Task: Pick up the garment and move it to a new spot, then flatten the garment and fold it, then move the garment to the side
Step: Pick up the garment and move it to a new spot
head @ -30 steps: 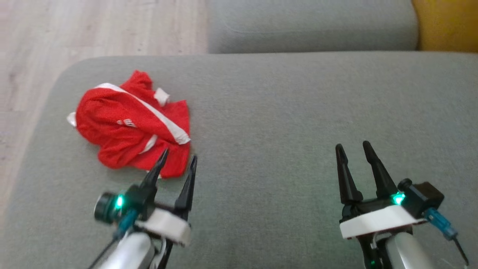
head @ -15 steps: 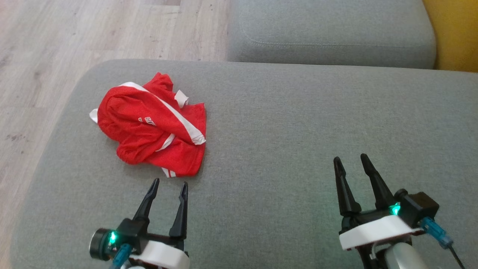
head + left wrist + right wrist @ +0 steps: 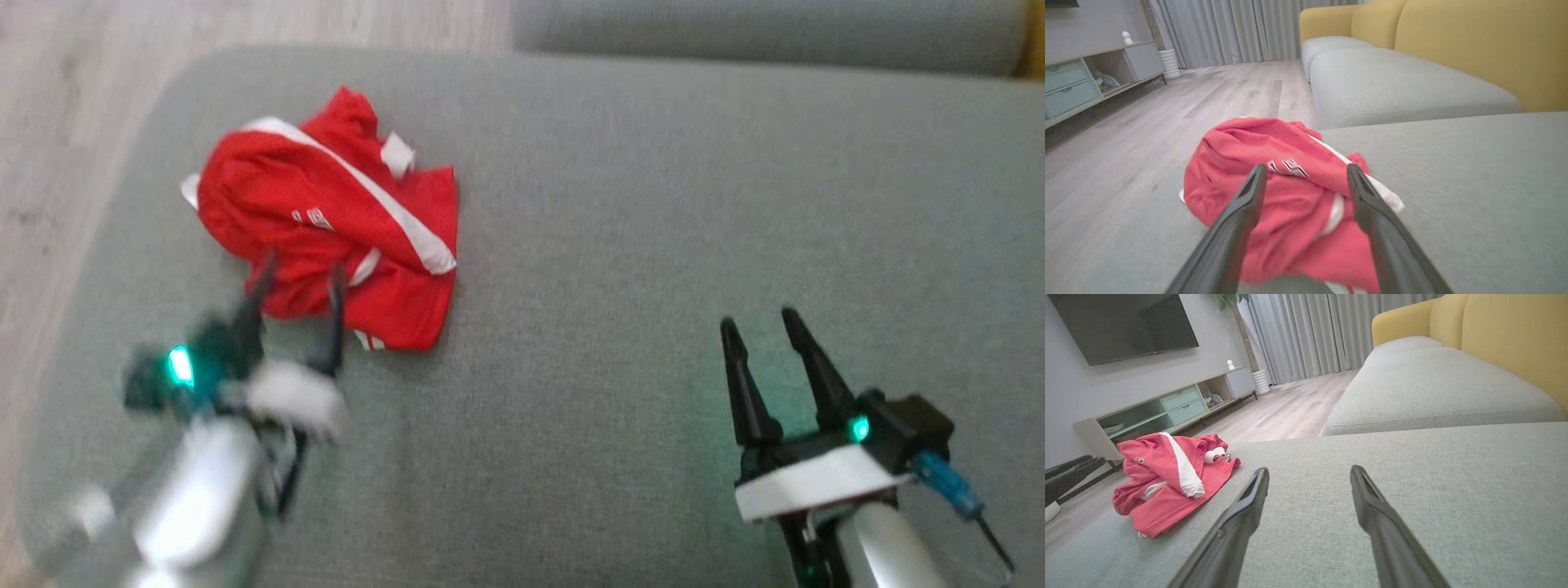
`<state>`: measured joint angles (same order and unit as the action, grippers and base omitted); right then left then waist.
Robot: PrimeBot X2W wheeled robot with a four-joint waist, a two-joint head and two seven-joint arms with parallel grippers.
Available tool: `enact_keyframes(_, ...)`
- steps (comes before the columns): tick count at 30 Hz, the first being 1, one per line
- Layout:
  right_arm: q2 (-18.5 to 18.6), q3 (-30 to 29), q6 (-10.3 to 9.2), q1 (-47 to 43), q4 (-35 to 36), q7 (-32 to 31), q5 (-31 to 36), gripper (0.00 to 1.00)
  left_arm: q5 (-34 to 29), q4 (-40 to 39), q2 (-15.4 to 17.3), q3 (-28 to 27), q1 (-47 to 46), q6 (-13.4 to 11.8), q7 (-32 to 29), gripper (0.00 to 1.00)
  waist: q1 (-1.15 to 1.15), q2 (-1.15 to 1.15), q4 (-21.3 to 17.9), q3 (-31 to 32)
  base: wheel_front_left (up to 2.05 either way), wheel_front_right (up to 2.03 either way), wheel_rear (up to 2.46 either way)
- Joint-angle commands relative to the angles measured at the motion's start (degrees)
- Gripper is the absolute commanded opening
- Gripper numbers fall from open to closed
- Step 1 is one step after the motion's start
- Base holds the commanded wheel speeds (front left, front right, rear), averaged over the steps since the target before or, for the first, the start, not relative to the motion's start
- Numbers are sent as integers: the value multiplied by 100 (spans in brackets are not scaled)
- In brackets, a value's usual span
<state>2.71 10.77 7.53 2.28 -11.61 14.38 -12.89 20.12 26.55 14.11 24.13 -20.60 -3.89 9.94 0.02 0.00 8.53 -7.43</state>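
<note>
Crumpled red garment with white stripes (image 3: 326,237): lies bunched at the far left corner of the grey fabric sofa cushion (image 3: 620,245), close to its edge. My left end effector (image 3: 300,268), blurred in the head view, has its fingers spread over the garment's near edge. I cannot tell if it touches cloth. Right end effector (image 3: 758,320): fingers spread, holding nothing, above the cushion's near right part.

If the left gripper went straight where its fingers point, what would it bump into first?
Probably the crumpled red garment with white stripes on the grey fabric sofa cushion. The open left gripper points right at it, though how near is unclear.
</note>
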Motion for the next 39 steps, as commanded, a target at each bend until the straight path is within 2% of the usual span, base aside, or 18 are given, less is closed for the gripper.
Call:
enact_keyframes(1, 17, 127, -4, 344, 226, 62, 58, 100, 30, 16, 217, -268, -652, 107, -162, 100, -2, 0, -16, -476, 0, 0, 0)
enact_keyframes(5, 17, 136, -4, 557, 276, 62, 139, 100, 81, 576, 440, -308, -1573, 396, -664, 100, -2, 0, -135, -935, 0, 0, 0)
enact_keyframes(9, 17, 112, -4, 735, 298, 62, 149, 100, 112, 1295, 592, -389, -2256, 400, -1144, 100, -2, 0, -288, -1264, 0, 0, 0)
enact_keyframes(13, 17, 115, -4, 814, 309, 62, 122, 100, 93, 1999, 741, -336, -2648, 483, -1609, 100, -2, 0, -437, -1457, 0, 0, 0)
enact_keyframes(18, 17, 109, -4, 831, 315, 62, 82, 100, 198, 2447, 747, -318, -2825, 681, -1795, 100, -2, 0, -529, -1516, 0, 0, 0)
enact_keyframes(19, 17, 103, -4, 835, 315, 62, 73, 100, 239, 2524, 737, -327, -2848, 722, -1806, 38, -2, 0, -540, -1513, 0, 0, 0)
enact_keyframes(20, 17, 96, -4, 840, 310, 62, 62, 100, 262, 2584, 732, -325, -2867, 758, -1791, 0, -2, 0, -548, -1501, 0, 0, 0)
enact_keyframes(24, 17, 105, -4, 847, 265, 62, 1, 100, 302, 2681, 729, -344, -2926, 821, -1400, 0, -2, 0, -565, -1354, 0, 0, 0)
enact_keyframes(32, 17, 135, -4, 695, 143, 62, -87, 100, 269, 2174, 640, -381, -2898, 888, 201, 0, -2, 0, -536, -729, 0, 0, 0)
enact_keyframes(39, 17, 144, -4, 550, 101, 62, -214, 100, 303, 891, 462, -559, -2399, 724, 493, 0, -2, 0, -578, -219, 0, 0, 0)
